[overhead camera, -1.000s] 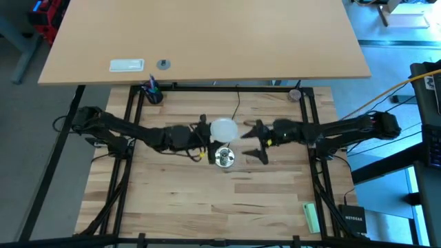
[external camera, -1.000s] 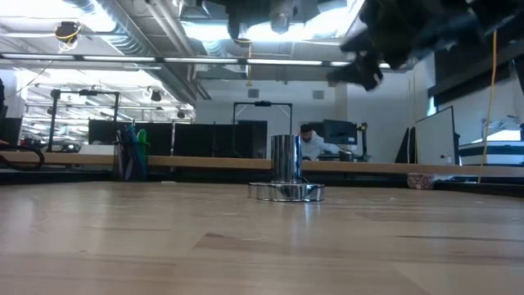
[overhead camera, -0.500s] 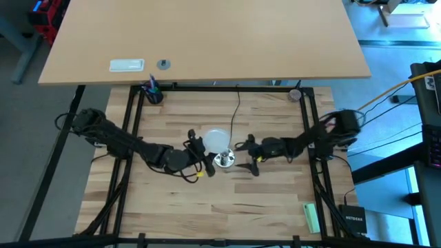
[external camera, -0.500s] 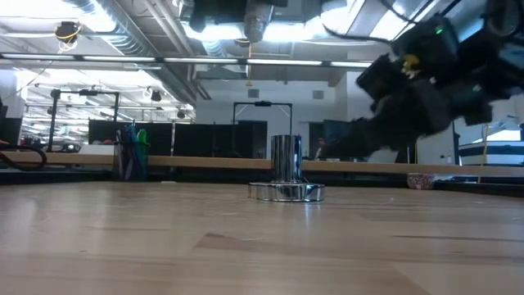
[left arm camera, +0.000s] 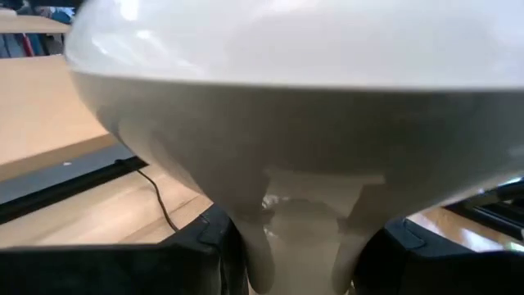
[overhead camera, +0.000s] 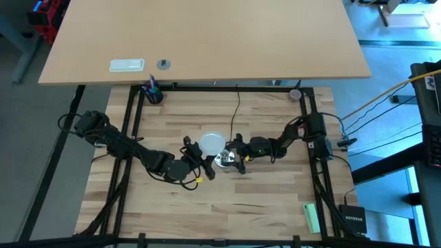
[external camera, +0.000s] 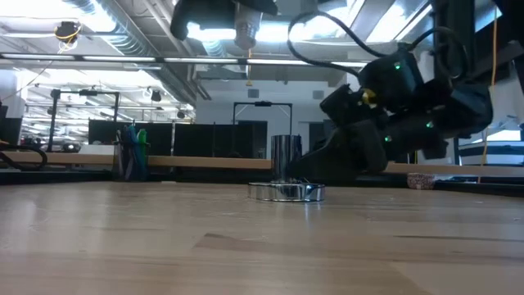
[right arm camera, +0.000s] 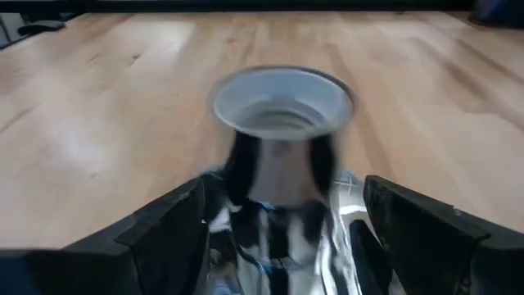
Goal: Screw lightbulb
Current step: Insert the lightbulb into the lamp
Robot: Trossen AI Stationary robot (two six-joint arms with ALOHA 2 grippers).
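The frosted white lightbulb [overhead camera: 210,143] hangs high above the table, dome up, with its silvery screw base [external camera: 246,33] pointing down. My left gripper [overhead camera: 198,156] is shut on it. The bulb is above and a little left of the round silver socket [overhead camera: 224,160], which stands upright on its flat base [external camera: 286,192]. My right gripper [right arm camera: 286,238] is low at the table, open. Its fingers [right arm camera: 172,221] stand on either side of the socket's foot [right arm camera: 282,205]; whether they touch it I cannot tell. My left gripper pinches the bulb's tapering neck [left arm camera: 299,238], below the dome, between its two fingers [left arm camera: 205,246]. The fingers come nearly level from the table's left and near side. The bulb is lifted clear and roughly upright, dome up, screw base down.
A thin black cord [overhead camera: 236,110] runs from the socket to the far edge. A cup of pens [overhead camera: 153,93] stands at the far left corner and a small round thing [overhead camera: 295,94] at the far right. A green object [overhead camera: 311,217] lies near the front right.
My right gripper has come down to the table and toward its left, until its fingers stand on either side of the socket. My left gripper has carried the bulb toward the near edge and a little left, turning as it went. The socket has stayed in place.
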